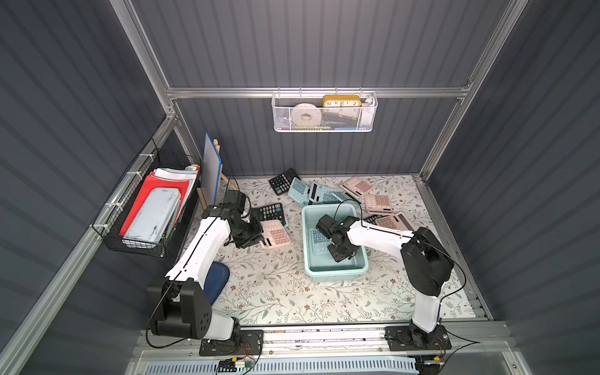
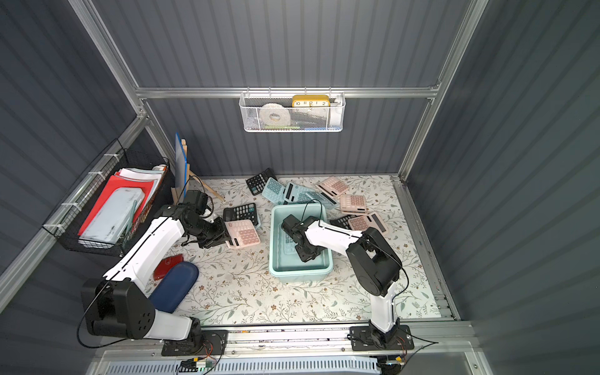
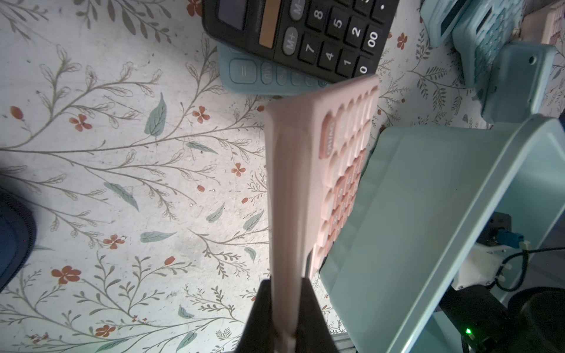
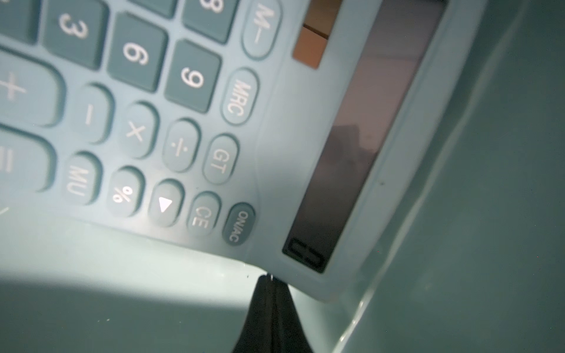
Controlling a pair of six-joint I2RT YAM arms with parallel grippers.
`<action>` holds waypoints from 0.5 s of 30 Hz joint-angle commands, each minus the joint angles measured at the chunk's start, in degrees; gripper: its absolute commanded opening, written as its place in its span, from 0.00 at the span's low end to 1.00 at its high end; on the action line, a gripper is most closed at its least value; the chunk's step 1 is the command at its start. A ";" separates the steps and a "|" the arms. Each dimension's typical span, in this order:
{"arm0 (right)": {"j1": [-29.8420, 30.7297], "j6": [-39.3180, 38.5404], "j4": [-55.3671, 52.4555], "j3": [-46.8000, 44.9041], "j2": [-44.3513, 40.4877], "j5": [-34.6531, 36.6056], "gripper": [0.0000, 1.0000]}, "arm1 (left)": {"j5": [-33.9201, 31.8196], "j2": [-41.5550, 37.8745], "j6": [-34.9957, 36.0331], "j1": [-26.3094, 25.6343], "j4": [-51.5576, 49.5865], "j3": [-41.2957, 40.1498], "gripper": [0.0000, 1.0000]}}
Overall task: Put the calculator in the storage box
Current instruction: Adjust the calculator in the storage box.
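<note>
Beside the storage box (image 1: 337, 275), I am holding a pink calculator (image 3: 305, 183) in the left gripper (image 3: 286, 305); the right gripper (image 4: 272, 293), closed on nothing, is sitting inside by a blue calculator (image 4: 183, 122).

Boxed blue calculator (image 1: 317, 239) (half behind right gripper (image 1: 339, 258))

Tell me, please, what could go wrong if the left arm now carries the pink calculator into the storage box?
1. The right gripper is down inside the storage box, shut beside the blue calculator. The pink calculator could strike that arm on its way in.
2. The left gripper pinches the pink calculator only at one edge and most of it sticks out, so it may swing or slip.
</note>
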 commanded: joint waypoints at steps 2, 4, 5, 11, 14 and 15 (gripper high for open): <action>-1.47 -0.42 0.28 2.02 -2.91 -3.35 0.07 | -0.88 -2.10 1.51 0.28 -3.82 4.48 0.00; -1.61 -0.33 -0.38 2.03 -5.52 -5.47 0.12 | -1.30 -2.50 1.43 0.28 -4.72 6.29 0.00; -1.60 -0.15 -0.68 2.00 -7.42 -6.93 0.15 | -1.42 -2.79 1.19 0.31 -4.98 7.21 0.00; -1.80 1.94 -2.42 3.19 -18.42 -11.64 0.38 | -0.98 -4.44 -2.52 0.28 -5.96 13.86 0.00; -2.53 3.42 -2.60 4.97 -22.07 -13.87 0.48 | 0.41 -4.74 -5.59 0.28 -4.58 16.79 0.00; -3.00 3.98 -2.31 5.67 -23.02 -16.06 0.53 | 1.22 -4.58 -6.84 0.28 -3.63 17.82 0.00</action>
